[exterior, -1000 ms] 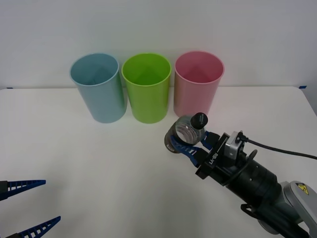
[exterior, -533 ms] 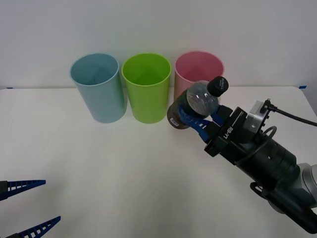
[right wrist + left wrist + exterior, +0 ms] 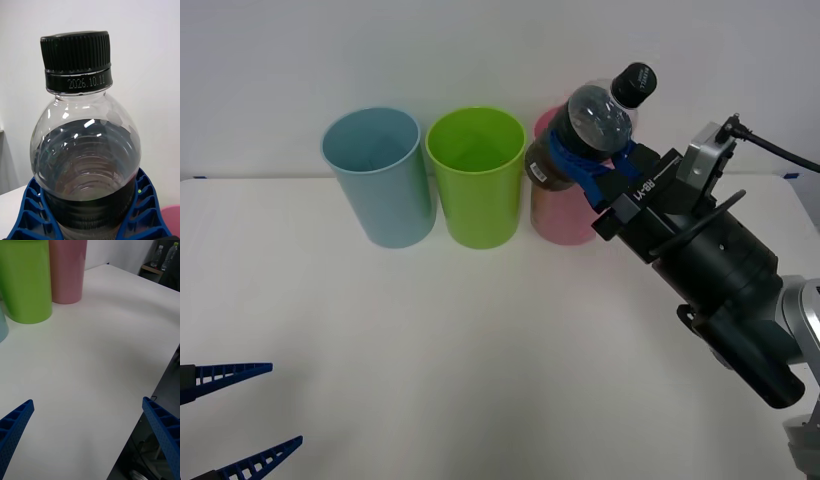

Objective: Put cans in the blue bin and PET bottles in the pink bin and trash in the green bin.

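My right gripper (image 3: 578, 160) clamps the clear ribbed PET bottle (image 3: 592, 122), black cap, in front of the round pink bin (image 3: 565, 215); left gripper (image 3: 235, 420) spread apart

On the white table (image 3: 430, 350), the tall light-blue plastic bin (image 3: 377, 178) stands left, the lime-green plastic bin (image 3: 476, 178) in the middle, the pink plastic bin (image 3: 558, 215) right.

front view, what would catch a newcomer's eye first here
The clear PET bottle with its black cap stands out first, clamped in the right gripper and held tilted in the air in front of the pink bin. Behind it three bins stand in a row at the table's far edge: the blue bin on the left, the green bin in the middle, pink on the right. The left gripper waits open at the near left corner.
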